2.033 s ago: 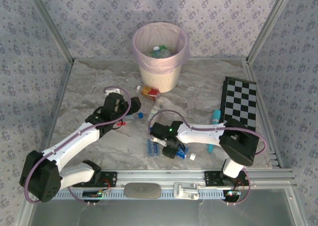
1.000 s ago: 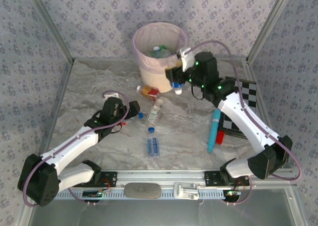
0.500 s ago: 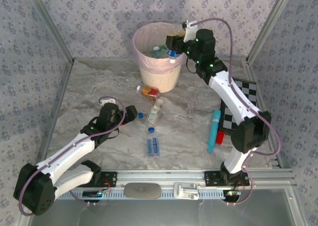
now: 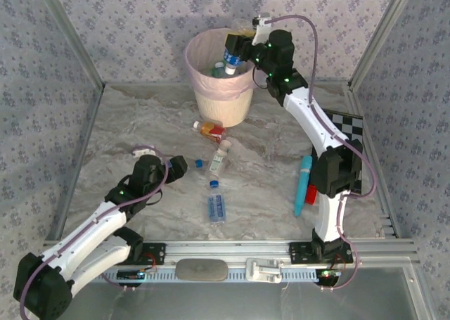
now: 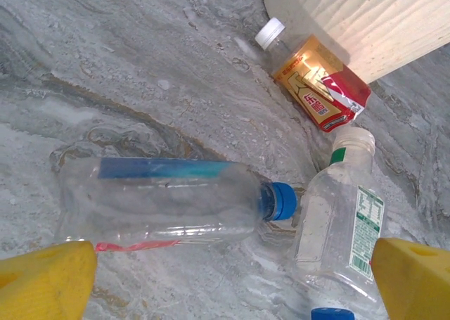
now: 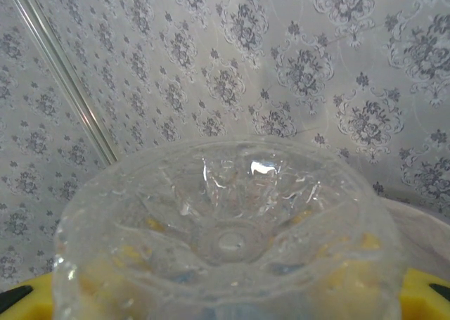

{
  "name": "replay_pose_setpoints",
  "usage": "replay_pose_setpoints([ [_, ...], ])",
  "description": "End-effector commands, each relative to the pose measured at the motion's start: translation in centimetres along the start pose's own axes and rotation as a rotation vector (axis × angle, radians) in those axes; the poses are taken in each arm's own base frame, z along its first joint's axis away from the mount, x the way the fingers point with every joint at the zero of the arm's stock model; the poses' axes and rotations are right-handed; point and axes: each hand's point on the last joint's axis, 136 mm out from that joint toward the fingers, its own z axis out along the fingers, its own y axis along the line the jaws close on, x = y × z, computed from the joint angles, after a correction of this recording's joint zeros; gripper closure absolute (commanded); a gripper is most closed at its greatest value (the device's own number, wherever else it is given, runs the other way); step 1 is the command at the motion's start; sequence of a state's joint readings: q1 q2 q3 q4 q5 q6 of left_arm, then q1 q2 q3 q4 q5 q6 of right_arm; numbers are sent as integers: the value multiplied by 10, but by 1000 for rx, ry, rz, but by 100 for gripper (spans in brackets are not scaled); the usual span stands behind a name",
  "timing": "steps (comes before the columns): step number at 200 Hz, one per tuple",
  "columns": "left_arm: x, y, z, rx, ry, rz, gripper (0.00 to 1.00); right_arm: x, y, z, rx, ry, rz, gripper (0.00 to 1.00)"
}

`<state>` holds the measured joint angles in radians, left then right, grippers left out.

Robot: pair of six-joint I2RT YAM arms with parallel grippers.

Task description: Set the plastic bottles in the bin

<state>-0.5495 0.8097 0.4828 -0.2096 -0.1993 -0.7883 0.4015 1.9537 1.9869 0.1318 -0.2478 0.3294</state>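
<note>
a: where is the right gripper [image 4: 235,53]?
b: over the bin [image 4: 223,105], clenched on a clear bottle [image 6: 228,242] with its cap pointing down into the bin.
a: and the left gripper [image 4: 177,168]?
b: well in front of the bin, low over the surface [image 4: 267,165], jaws spread wide, grasping nothing. a blue-capped bottle [image 5: 162,200] lies just ahead of it. a red-labelled bottle [image 4: 209,129] lies at the bin's base.

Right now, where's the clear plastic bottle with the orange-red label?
The orange-red-labelled bottle lies flat at the near foot of the round cream bin, top view centre, just beyond a white-capped clear bottle.
</note>
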Motion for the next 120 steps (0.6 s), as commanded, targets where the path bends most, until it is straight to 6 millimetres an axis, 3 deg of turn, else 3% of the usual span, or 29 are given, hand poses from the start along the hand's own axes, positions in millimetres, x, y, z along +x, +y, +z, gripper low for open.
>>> replay_pose_setpoints([
  [1, -5, 0, -3, 1, -18, -22, 0, 1, -3, 11, -3, -10, -10, 55],
  [67, -4, -1, -3, 7, -10, -28, 0, 64, -14, 33, 42, 140, -30, 48],
  [96, -2, -1, -4, 9, -5, -31, 0, 82, -12, 40, 59, 189, -62, 34],
  [120, -2, 0, -5, 9, -4, -30, 0, 81, -6, 43, 52, 195, -85, 22],
])
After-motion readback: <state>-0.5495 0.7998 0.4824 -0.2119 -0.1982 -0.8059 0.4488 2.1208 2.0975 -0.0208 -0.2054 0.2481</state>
